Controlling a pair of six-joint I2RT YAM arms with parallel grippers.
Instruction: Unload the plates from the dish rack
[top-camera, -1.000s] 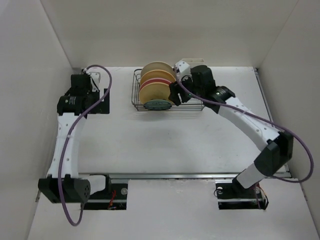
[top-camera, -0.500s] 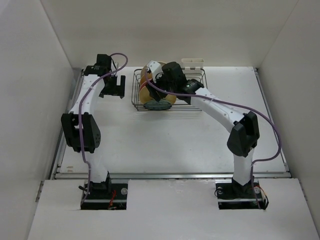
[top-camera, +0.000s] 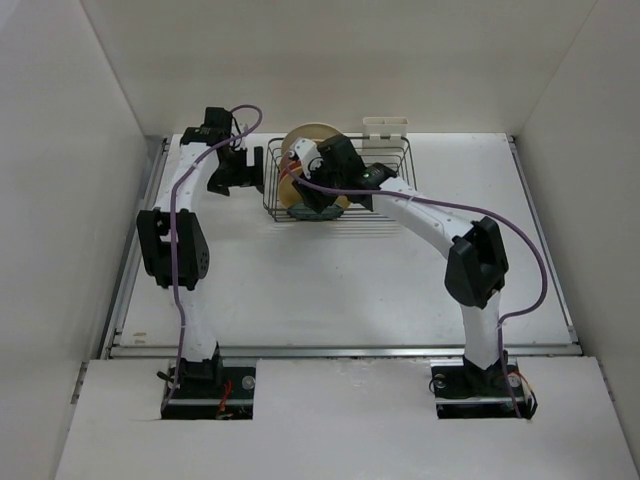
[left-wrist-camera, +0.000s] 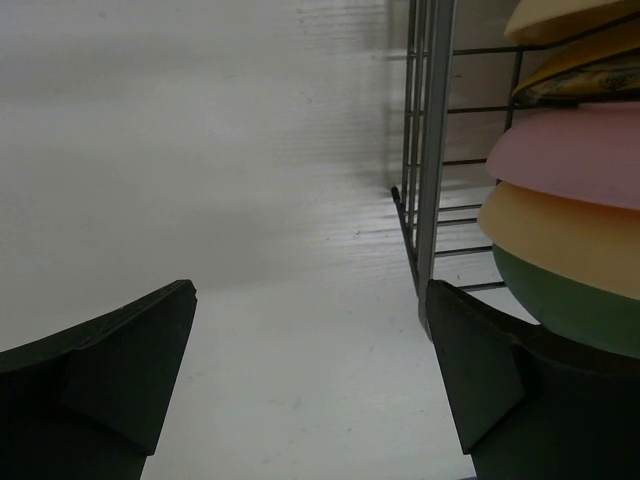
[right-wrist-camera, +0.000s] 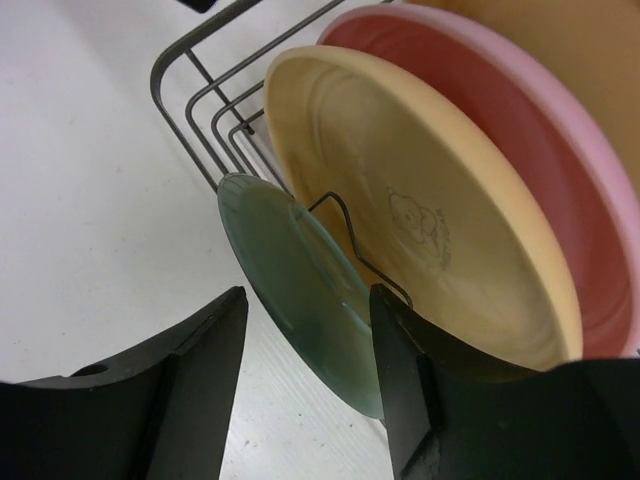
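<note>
The black wire dish rack (top-camera: 385, 190) stands at the back of the table with several plates upright in it. In the right wrist view the small teal-green plate (right-wrist-camera: 300, 290) is at the front, then the peach-yellow plate (right-wrist-camera: 440, 190), the pink plate (right-wrist-camera: 575, 170) and a cream plate (right-wrist-camera: 570, 40). My right gripper (right-wrist-camera: 310, 380) is open, with its fingers on either side of the teal-green plate's upper rim. My left gripper (left-wrist-camera: 310, 370) is open and empty, low over the table just outside the rack's left wall (left-wrist-camera: 435, 150).
A white plastic holder (top-camera: 386, 126) is clipped on the rack's far edge. White walls close in the table on the left, back and right. The left wrist view also shows a dark patterned plate (left-wrist-camera: 590, 80) behind the pink one.
My left gripper moved right, up to the rack's left side. My right gripper moved left and came over the front teal-green plate.
</note>
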